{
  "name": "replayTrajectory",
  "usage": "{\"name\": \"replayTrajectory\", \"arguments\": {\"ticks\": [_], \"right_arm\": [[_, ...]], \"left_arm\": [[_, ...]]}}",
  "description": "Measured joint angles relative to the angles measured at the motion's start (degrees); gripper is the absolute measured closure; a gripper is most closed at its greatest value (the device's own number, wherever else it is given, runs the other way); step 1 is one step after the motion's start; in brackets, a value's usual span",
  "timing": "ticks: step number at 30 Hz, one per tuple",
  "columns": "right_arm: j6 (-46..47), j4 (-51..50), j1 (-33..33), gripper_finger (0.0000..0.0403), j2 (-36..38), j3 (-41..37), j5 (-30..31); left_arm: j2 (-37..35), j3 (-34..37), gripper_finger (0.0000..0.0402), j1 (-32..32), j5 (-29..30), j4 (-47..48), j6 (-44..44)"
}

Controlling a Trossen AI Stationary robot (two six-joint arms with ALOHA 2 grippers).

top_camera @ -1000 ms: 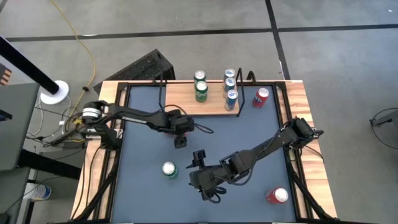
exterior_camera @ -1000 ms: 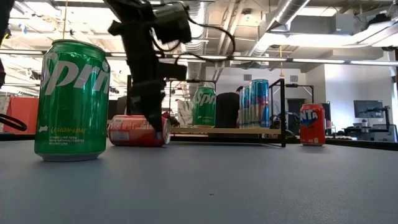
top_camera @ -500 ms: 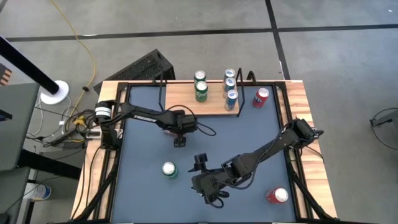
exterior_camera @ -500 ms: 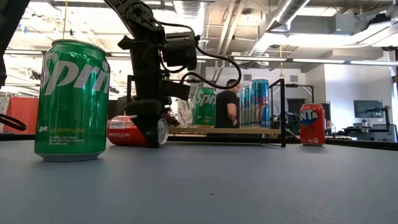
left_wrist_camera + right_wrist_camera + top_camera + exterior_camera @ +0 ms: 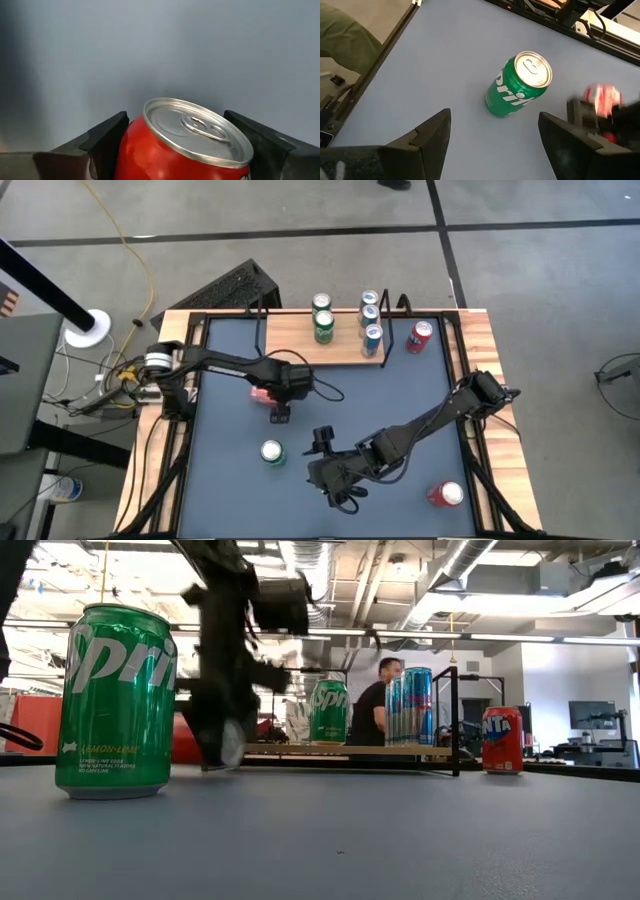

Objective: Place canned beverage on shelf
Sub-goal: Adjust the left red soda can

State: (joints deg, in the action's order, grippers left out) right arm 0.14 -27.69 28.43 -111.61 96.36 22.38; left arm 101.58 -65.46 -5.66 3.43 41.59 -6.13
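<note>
While the left gripper (image 5: 279, 412) stands over the left-centre of the table (image 5: 400, 395), its fingers (image 5: 107, 135) sit on either side of a red can (image 5: 185, 145) lying on its side, and the left wrist view shows them flanking the can's body closely; they have most likely closed on it, so the grasp is judged to be made. This red can lies well short of the shelf (image 5: 345, 348), which stands at the far edge of the table and already carries two green cans (image 5: 322, 326) at its middle and three tall blue cans (image 5: 370, 317) on its right. A green can (image 5: 272, 451) stands upright near the front, just left of the right gripper (image 5: 322, 442), which waits well above the near-centre with its jaws spread and holding nothing. Two more red cans are off the shelf: one (image 5: 420, 336) just right of it, one (image 5: 446, 494) at the near right corner. The step in hand is judged to be the pick-up of the lying can. The next move calls for a lift clear of the table, turning the can upright, and carrying it far to a free spot on the board without knocking the cans standing there.
</note>
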Motion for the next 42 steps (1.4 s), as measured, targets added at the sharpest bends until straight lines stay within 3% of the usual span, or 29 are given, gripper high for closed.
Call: {"name": "replayTrajectory", "arguments": {"ticks": [6, 10, 14, 18, 22, 25, 28, 42], "right_arm": [[-0.48, -0.12, 0.43, 0.0112, -0.02, 0.0, 2.36], [-0.61, -0.12, 0.45, 0.0112, -0.02, 0.0, 2.3], [-0.7, 0.14, 0.32, 0.0112, -0.04, 0.0, 2.25], [-3.27, 4.32, -0.07, 0.0112, -0.11, -0.75, 2.13], [-4.63, 6.94, -0.56, 0.0112, -0.22, -1.2, 1.62], [-4.48, 7.4, -1.28, 0.0112, -0.22, -1.2, 1.53], [-4.52, 7.89, -2.03, 0.0112, -0.22, -1.22, 1.52], [-3.83, 10.39, -4.59, 0.0112, -0.2, -1.22, -1.27]], "left_arm": [[-15.63, 3.24, 0.0107, 0.57, -3.84, -11.93, 1.35], [-28.07, 9.76, 0.0107, 0.86, -5.47, -22.66, 4.96], [-39.95, 22.78, 0.0107, 1.72, -4.07, -42.35, 10.46], [-46.87, 39.72, 0.0107, 2.3, 2.05, -66.09, 15.96], [-48.14, 53.71, 0.0106, 2.29, 5.77, -87.91, 18.0], [-47.43, 60.8, 0.0093, 2.31, 9.66, -96.54, 19.97], [-47.24, 64.66, 0.0095, 2.24, 12.77, -99.48, 20.26], [-46.72, 64.53, 0.0087, 2.26, 17.28, -86.16, 19.17]]}}
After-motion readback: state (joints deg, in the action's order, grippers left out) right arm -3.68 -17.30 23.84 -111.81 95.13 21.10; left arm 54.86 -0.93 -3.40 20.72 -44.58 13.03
